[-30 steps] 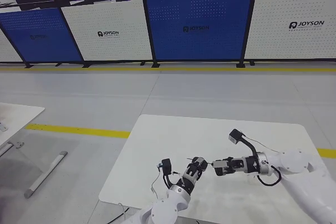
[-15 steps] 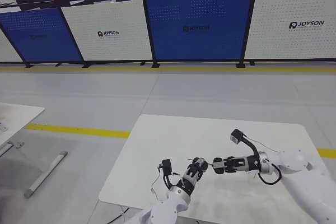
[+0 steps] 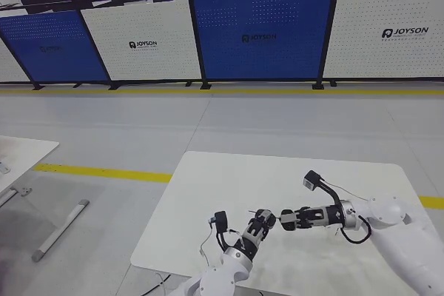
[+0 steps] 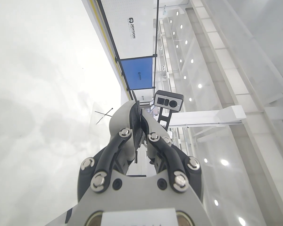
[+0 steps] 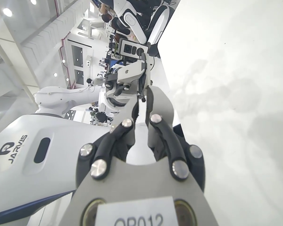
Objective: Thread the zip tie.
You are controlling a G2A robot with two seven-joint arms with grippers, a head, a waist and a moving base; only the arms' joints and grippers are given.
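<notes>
Pinching the zip tie (image 4: 104, 115), left gripper (image 4: 139, 112) is pressed together; right gripper (image 5: 143, 95), just beside it, is slightly open at its other end (seemingly). Align that end squarely with the head (image 4: 111, 108), feed slowly.

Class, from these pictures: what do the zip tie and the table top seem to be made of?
The zip tie: thin black strip with a small head, probably plastic. The table top: smooth, white, matt, taking soft shadows; perhaps laminate, not certain.

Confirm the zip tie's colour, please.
The zip tie is black; it shows best in the left wrist view.
</notes>
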